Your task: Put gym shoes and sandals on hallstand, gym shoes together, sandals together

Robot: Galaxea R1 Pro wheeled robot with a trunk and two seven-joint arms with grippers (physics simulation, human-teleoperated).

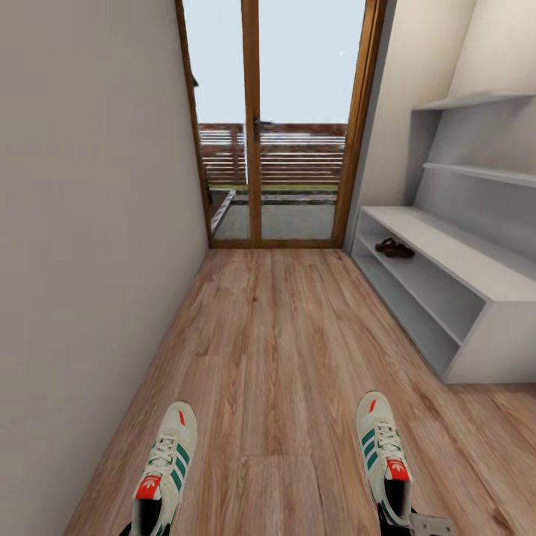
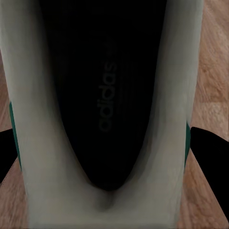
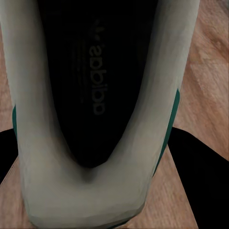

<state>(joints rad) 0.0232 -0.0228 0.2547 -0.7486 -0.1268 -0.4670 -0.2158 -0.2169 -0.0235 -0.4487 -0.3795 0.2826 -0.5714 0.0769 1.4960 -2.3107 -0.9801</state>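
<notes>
Left claw (image 2: 102, 143) clamps left gym shoe (image 1: 165, 469) heel; right claw (image 3: 95, 148) clamps right gym shoe (image 1: 383, 454) heel.

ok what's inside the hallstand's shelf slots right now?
The two sandals lie side by side in the upper slot of the hallstand, near its far end. The lower slot's visible part looks bare; its depth is hidden by the shelf above.

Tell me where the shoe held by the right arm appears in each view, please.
Head view: right shoe, bottom right, toe pointing toward the glass door.
Right wrist view: right shoe seen from the heel, dark insole facing the camera.
Left wrist view: that is the other shoe.
Shared landmark: wood floor.
</notes>
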